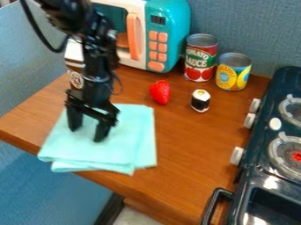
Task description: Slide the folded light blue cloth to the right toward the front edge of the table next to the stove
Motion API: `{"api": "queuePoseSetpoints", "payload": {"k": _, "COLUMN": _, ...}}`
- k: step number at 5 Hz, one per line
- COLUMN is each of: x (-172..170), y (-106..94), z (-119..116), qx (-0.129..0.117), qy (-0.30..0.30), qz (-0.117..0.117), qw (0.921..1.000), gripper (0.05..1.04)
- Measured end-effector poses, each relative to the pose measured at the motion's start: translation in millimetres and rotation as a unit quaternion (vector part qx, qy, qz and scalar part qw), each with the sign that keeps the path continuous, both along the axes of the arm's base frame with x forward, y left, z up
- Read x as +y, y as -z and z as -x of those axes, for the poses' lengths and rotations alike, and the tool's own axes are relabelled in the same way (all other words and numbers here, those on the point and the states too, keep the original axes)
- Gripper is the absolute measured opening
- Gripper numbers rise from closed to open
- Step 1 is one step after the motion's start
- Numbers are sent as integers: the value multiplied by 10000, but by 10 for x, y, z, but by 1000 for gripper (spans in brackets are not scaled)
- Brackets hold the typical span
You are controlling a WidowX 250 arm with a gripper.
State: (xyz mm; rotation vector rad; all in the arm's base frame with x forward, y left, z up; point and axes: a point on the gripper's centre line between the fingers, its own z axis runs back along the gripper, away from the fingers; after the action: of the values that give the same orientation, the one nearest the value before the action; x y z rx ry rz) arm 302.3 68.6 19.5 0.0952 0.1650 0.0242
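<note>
The black gripper [87, 132] hangs over the left part of a folded light-turquoise cloth [132, 147], its two fingers spread apart and nothing visible between them. Whether the fingertips touch the cloth I cannot tell. The cloth lies flat near the front left edge of the wooden counter. Right of the arm, beyond the cloth, a red strawberry [160, 92] lies on the wood. A small black and white sushi roll [200, 101] with a yellow centre stands to the strawberry's right.
Behind the arm are a toy microwave [167, 33] and a brown and white container [75, 66]. Two cans, a tomato sauce can [200, 58] and a yellow-blue can [233, 71], stand by the back wall. A dark toy stove [253, 165] borders the right side.
</note>
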Motion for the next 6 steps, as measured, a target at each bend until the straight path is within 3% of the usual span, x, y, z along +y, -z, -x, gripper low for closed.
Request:
{"api": "queuePoseSetpoints", "payload": {"k": 2, "x": -782, "y": 26, "z": -45, "qx": -57, "qy": 1227, "qz": 367, "qw": 9918, "gripper": 1004}}
{"api": "queuePoseSetpoints", "payload": {"k": 4, "x": -975, "y": 5, "z": -135, "qx": -385, "qy": 1292, "qz": 498, "qw": 9896, "gripper": 1004}}
{"api": "queuePoseSetpoints", "payload": {"k": 5, "x": -977, "y": -167, "z": -121, "qx": -743, "qy": 1205, "qz": 519, "qw": 9886, "gripper": 1003}}
{"api": "queuePoseSetpoints", "payload": {"k": 6, "x": -957, "y": -458, "z": -79, "qx": -1051, "qy": 1049, "qz": 469, "qw": 9878, "gripper": 1001}}
